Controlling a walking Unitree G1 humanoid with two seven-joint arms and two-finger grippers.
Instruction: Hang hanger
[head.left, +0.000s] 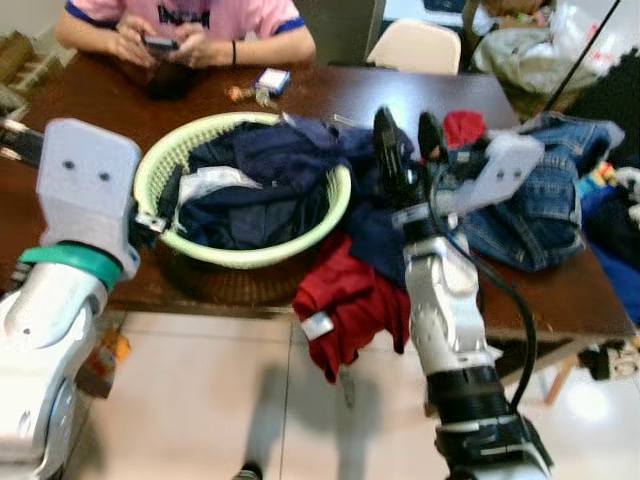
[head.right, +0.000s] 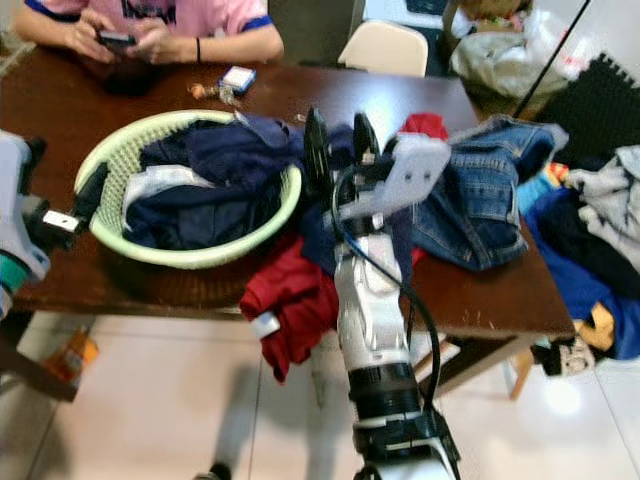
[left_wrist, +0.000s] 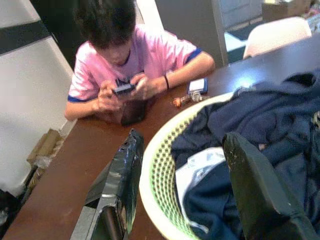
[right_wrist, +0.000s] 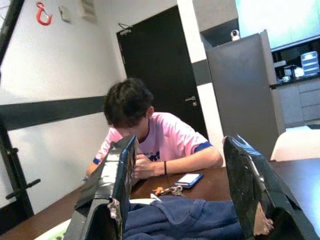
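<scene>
No hanger that I can make out here. Right gripper (head.left: 410, 135) is up over the clothes just beside the green basket (head.left: 160, 160), fingers apart and empty. Left gripper (left_wrist: 185, 175) straddles the basket rim, fingers apart too. Person (right_wrist: 150, 135) sits across the desk (head.left: 90, 95) with a phone (head.left: 160, 43)

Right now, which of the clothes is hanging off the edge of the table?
The red garment. It droops over the table's front edge; the others lie on top.
</scene>
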